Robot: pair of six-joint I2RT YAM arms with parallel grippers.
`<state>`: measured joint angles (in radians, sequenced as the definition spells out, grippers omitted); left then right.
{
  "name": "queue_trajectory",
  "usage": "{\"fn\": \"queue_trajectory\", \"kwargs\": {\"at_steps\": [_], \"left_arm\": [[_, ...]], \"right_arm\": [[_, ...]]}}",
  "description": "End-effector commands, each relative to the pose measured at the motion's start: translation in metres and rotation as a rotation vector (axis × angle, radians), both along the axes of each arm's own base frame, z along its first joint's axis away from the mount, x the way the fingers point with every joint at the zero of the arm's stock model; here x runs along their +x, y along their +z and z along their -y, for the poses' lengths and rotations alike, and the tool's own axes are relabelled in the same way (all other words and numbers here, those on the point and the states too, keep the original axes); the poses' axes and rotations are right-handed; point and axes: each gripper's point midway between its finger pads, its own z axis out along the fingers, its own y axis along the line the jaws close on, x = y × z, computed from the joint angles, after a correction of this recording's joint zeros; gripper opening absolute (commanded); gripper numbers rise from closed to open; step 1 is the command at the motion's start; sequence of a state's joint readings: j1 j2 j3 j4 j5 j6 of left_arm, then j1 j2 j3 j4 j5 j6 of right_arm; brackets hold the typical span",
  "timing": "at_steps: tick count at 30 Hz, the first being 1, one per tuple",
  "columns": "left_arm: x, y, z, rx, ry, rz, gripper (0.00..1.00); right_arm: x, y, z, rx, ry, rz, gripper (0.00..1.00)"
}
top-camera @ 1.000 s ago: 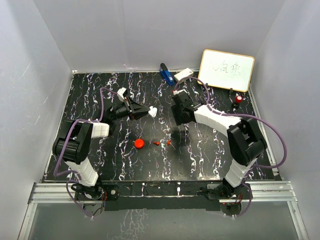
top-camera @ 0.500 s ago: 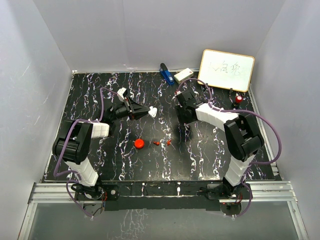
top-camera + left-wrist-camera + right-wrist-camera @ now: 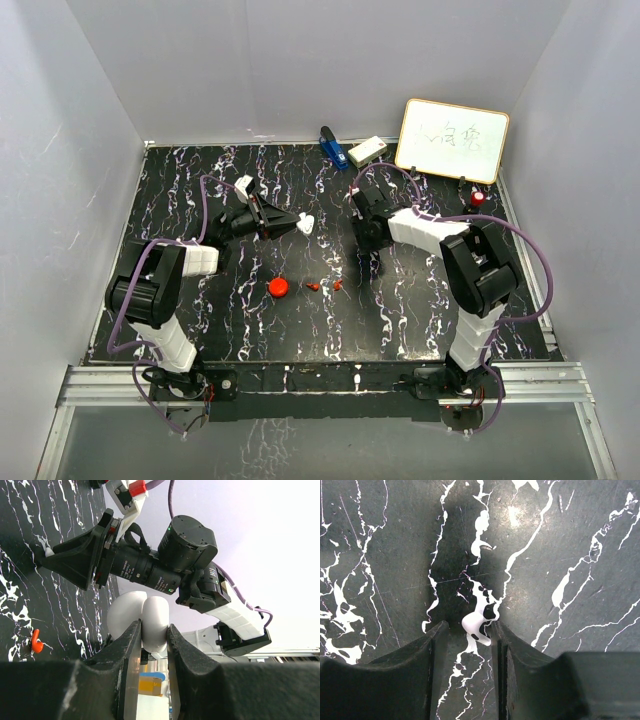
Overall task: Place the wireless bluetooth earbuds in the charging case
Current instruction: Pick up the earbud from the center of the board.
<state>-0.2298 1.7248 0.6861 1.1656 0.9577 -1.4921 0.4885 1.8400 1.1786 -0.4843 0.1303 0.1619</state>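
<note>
At the far right corner of the worktop [image 3: 200,330] stands a whiteboard [image 3: 452,140], and a marker [image 3: 478,199] sits in front of it by the right edge. Near the middle of the far edge lies a small box [image 3: 367,150], with a clip-like object [image 3: 331,147] just left of it. Towards the middle of the near edge lies a round case [image 3: 279,288], with 2 earbuds [image 3: 314,287] just right of it. Further back, right of centre, a 3rd earbud [image 3: 476,627] lies on the worktop between the parted fingers of the right pincer [image 3: 469,640]. Left of centre, the left pincer [image 3: 152,625] clamps a lobed case [image 3: 131,612].
</note>
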Motion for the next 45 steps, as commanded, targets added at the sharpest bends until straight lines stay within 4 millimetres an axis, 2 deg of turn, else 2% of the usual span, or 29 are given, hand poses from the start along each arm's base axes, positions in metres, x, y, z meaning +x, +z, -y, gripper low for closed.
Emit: {"fn": "queue_trajectory", "kwargs": {"at_steps": [1, 24, 30, 34, 39, 45], "left_arm": [[0.000, 0.012, -0.002, -0.008, -0.005, 0.057, 0.00], [0.000, 0.009, -0.002, -0.007, -0.005, 0.051, 0.00], [0.000, 0.008, -0.002, -0.005, -0.003, 0.050, 0.00], [0.000, 0.007, -0.002, -0.006, -0.001, 0.046, 0.00], [-0.001, 0.006, -0.002, -0.005, -0.002, 0.045, 0.00], [0.000, 0.002, -0.002, -0.003, 0.002, 0.033, 0.00]], "right_arm": [[0.009, 0.002, -0.002, 0.028, -0.010, 0.031, 0.36], [0.006, -0.017, 0.007, 0.043, -0.030, -0.024, 0.29], [0.004, -0.018, 0.008, 0.049, -0.032, -0.032, 0.22], [0.003, -0.017, 0.007, 0.055, -0.032, -0.038, 0.14], [0.007, -0.004, -0.002, 0.103, -0.026, -0.023, 0.06], [0.024, 0.037, -0.027, 0.250, -0.009, 0.064, 0.00]]}}
